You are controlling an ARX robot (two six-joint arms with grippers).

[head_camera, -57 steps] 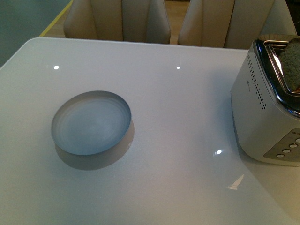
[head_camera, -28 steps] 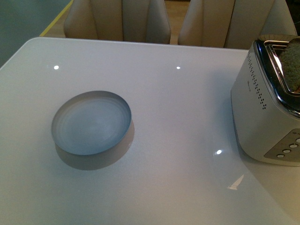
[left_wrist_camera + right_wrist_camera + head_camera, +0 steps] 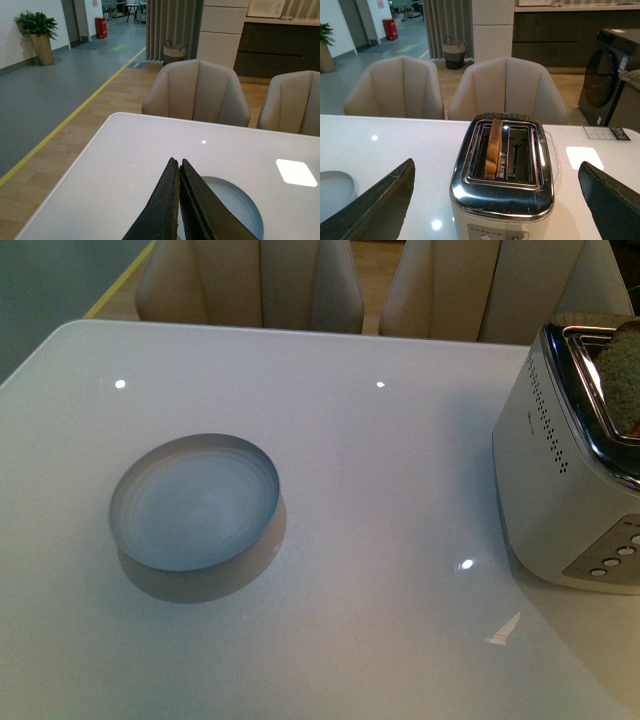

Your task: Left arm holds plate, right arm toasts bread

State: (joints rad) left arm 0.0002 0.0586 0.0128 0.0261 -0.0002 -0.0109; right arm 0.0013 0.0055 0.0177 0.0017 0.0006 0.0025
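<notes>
On the left of the white surface the plate lies empty, and the left gripper hangs just before it on the near side with its jaws pressed together, holding nothing. On the right stands the toaster; the bread sits upright in one of its two slots. The right gripper faces the toaster with jaws spread wide, empty. I judge the toasting step is in hand; next the right arm probably must take out the slice, while the left opens and grasps the plate rim.

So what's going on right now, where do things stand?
Left gripper shut, empty, short of plate. Right gripper open, facing toaster. Bread in slot. Nothing in the way.
</notes>
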